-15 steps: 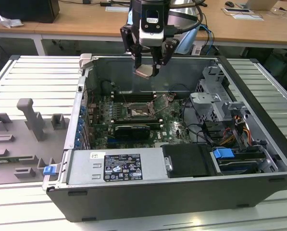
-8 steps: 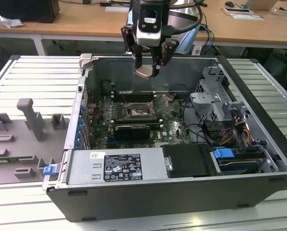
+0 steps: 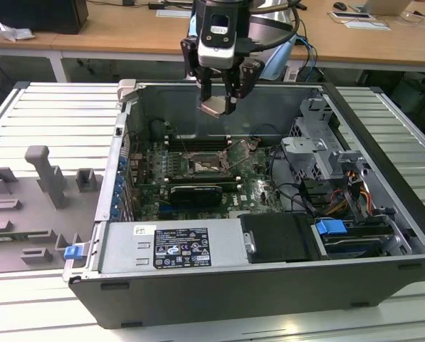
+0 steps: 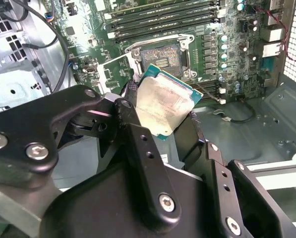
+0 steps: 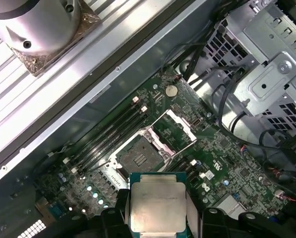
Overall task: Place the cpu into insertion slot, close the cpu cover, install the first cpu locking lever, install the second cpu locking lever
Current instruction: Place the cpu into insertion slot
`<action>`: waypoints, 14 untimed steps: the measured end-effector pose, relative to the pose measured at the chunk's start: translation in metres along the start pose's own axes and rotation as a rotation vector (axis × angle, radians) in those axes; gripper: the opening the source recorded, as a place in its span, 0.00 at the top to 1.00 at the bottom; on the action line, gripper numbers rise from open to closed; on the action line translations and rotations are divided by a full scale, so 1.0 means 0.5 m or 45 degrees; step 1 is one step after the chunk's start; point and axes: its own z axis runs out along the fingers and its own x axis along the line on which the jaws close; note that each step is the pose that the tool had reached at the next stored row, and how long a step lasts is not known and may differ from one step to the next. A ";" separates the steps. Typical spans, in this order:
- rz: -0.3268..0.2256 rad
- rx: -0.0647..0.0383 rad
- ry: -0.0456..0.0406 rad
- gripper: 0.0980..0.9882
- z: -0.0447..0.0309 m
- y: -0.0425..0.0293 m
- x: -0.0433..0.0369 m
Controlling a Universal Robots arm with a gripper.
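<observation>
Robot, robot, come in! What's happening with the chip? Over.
Gripper shut on cpu, held in the air. Insertion slot empty, cpu cover open. Nothing blocking it.

The cpu (image 5: 157, 206) has a pale silver-grey, faintly mottled metal top with a green edge. The hand (image 3: 218, 107) around it is matt black with silver screw heads. The circuit board (image 5: 227, 148) is dark green, speckled with small silver parts. The insertion slot (image 5: 138, 159) is dark brownish with a silver rim, and the cpu cover (image 5: 183, 124) is silver. In the exterior view, a bright blue tab (image 3: 332, 228) sits at four o'clock from the slot. The ribbed surface (image 3: 48, 107) is pale grey.
</observation>
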 end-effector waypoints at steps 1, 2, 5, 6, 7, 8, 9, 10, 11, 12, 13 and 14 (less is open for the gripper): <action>0.007 0.000 -0.001 0.50 0.000 0.000 0.000; 0.018 0.001 -0.002 0.50 0.000 0.000 0.000; 0.060 0.002 -0.006 0.50 0.001 0.000 0.000; 0.073 0.003 -0.007 0.50 0.001 0.000 0.000; 0.082 0.003 -0.008 0.50 0.001 0.000 0.000; 0.089 0.003 -0.009 0.50 0.001 0.000 0.000; 0.101 0.004 -0.010 0.50 0.001 0.000 0.000; 0.118 0.005 -0.012 0.50 0.001 0.000 0.000; 0.146 0.006 -0.015 0.50 0.002 0.000 0.000; 0.170 0.006 -0.017 0.50 0.002 0.000 0.000; 0.193 0.007 -0.019 0.50 0.002 0.000 0.000; 0.210 0.007 -0.020 0.50 0.002 0.000 0.000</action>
